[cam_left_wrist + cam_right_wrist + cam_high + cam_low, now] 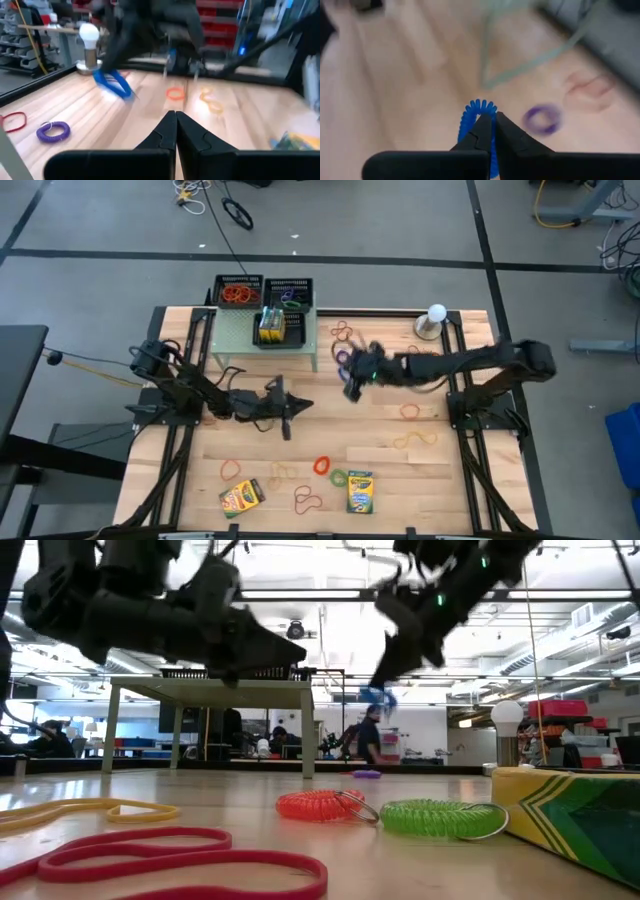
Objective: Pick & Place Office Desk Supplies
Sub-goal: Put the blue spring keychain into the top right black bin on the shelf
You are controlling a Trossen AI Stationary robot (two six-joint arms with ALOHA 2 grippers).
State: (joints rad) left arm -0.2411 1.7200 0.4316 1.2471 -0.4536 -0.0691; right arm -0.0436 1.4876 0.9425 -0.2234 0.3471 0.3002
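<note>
Right gripper (pixel 487 131) pinches a blue coiled band (pixel 472 122), lifted clear of the wooden table (pixel 450 480) near the pale green shelf (pixel 235 332), a purple coil (pixel 542 119) lying on the wood just beyond it. Left gripper (pixel 175 131), fingers pressed together and holding nothing, hovers above mid-table. Loose bands lie scattered over the wood, two crayon boxes (pixel 360 491) sit near the front edge, and two black mesh trays (pixel 238 290) stand on the shelf with bands inside.

My dark right pincer (pixel 487 131): blue coiled band (pixel 472 120). Purple coil (pixel 542 119), red coil (pixel 320 806) & green coil (pixel 437 819) on pale wood counter (pixel 460 470).
</note>
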